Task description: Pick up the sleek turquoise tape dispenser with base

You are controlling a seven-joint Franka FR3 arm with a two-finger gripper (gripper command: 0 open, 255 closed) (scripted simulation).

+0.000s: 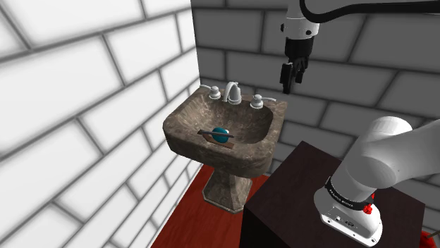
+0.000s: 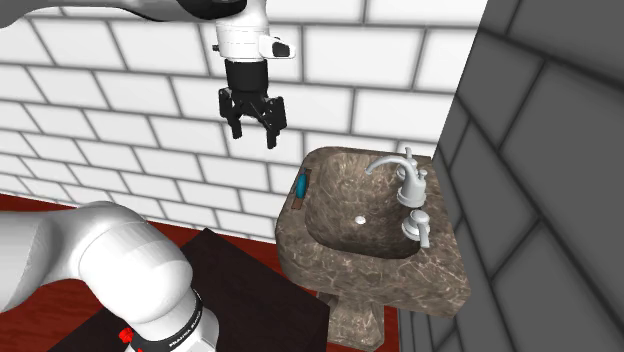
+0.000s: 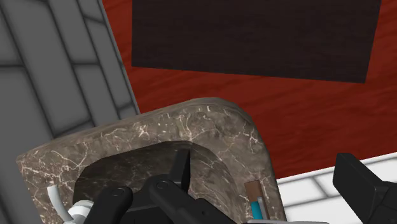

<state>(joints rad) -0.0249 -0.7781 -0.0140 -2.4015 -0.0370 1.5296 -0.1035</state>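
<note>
Turquoise tape dispenser (image 1: 221,134) lies on the marbled brown sink (image 1: 243,160) rim, opposite the faucet (image 1: 232,92). I see my fingers (image 2: 270,133) spread and empty, high above it.

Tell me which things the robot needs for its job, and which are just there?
For the job: turquoise tape dispenser; open black hand.
Just there: brown sink the dispenser lies on; faucet; dark stand.

Turquoise tape dispenser (image 3: 256,207) and pale faucet (image 3: 56,203), both cut off by the wrist view's edge.
</note>
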